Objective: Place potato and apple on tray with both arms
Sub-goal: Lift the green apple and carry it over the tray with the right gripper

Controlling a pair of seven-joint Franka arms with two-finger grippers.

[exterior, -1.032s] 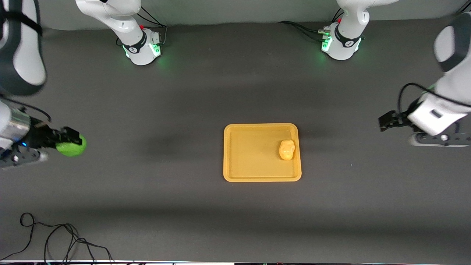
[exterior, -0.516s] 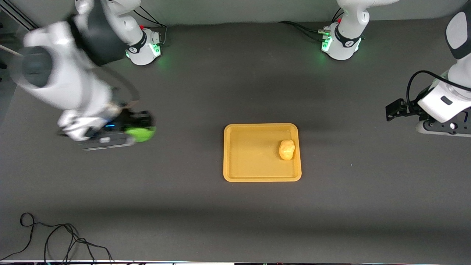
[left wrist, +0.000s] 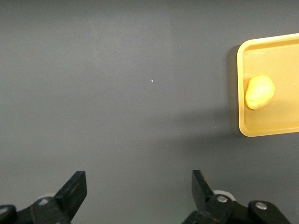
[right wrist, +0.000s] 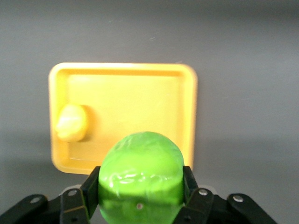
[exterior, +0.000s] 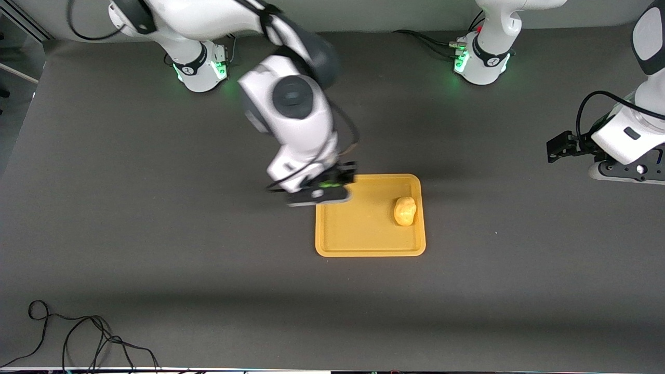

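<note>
In the middle of the table you see the tray [exterior: 370,249], and the potato [exterior: 404,211] lies in it already, close to the rim at the left arm's end. The right gripper [exterior: 332,186] hangs over the tray's corner at the right arm's end, its jaws closed around the apple [right wrist: 141,181]. The bare floor of the tray lies between this gripper and the potato, so you should lower the apple there, away from the potato. The left gripper [left wrist: 138,196] waits over the bare table well apart from the tray, jaws wide and holding nothing.
</note>
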